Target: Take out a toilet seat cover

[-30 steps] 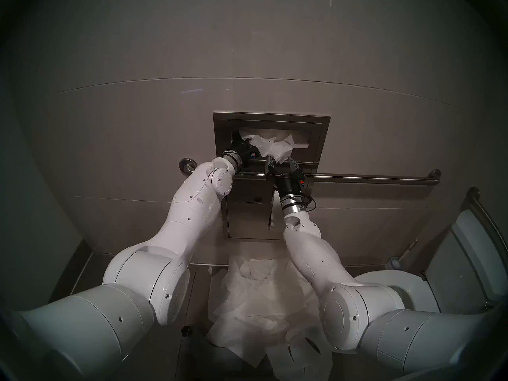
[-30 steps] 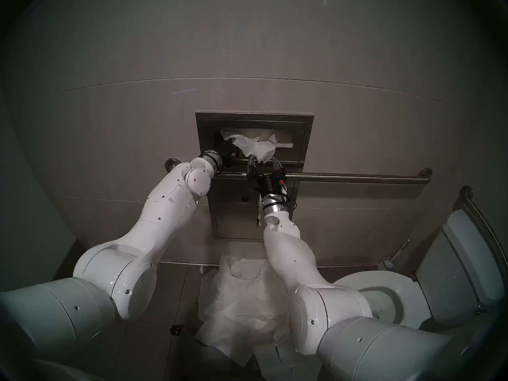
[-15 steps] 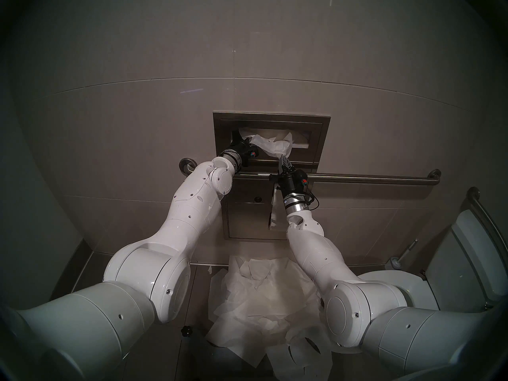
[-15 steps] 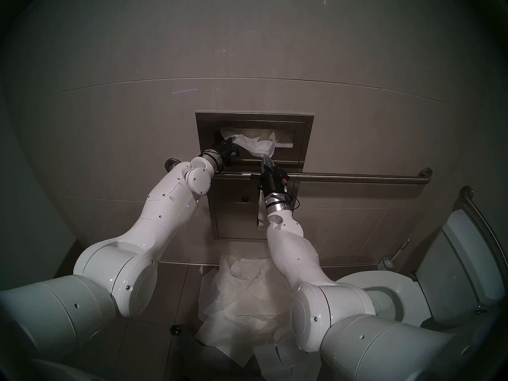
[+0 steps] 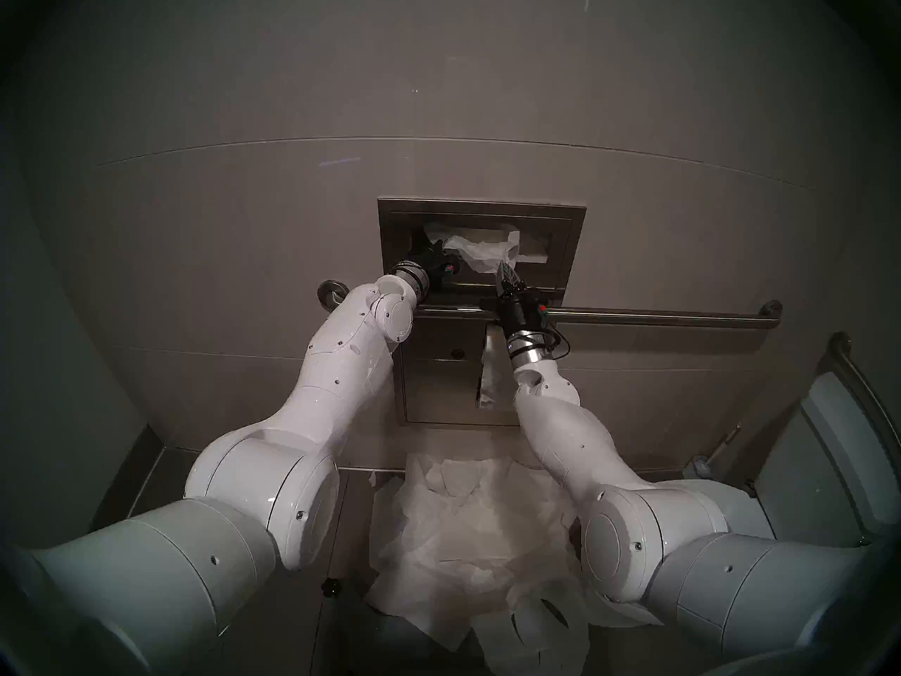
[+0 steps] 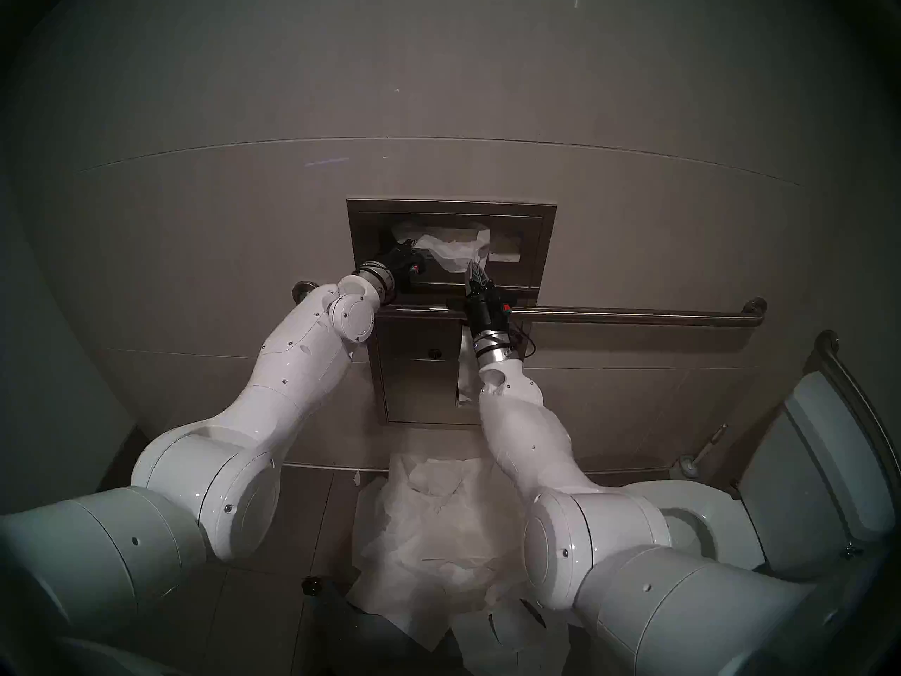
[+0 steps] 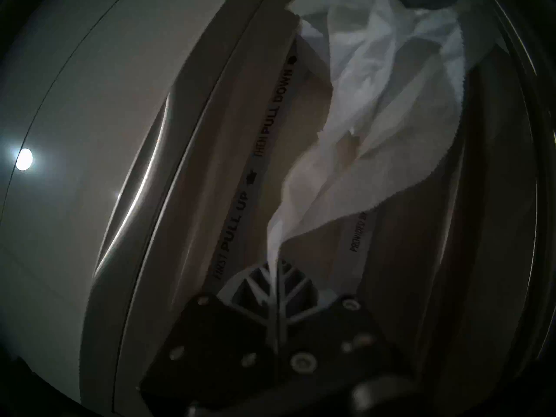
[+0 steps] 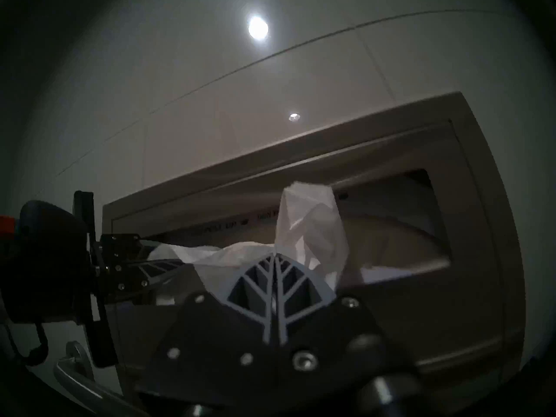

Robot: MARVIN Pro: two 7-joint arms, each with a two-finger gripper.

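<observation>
While both fingers (image 7: pixel 275 266) pinch it, toilet seat cover (image 5: pixel 480 255) stretches across dispenser (image 5: pixel 568 221).

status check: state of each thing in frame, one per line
toilet seat cover: crumpled, partly out of the dispenser slot, pinched at both ends
left tool: shut on the cover
right tool: shut on the cover
dispenser: slot open, more paper inside
loose sheets: piled on the floor
toilet: lid up
</observation>
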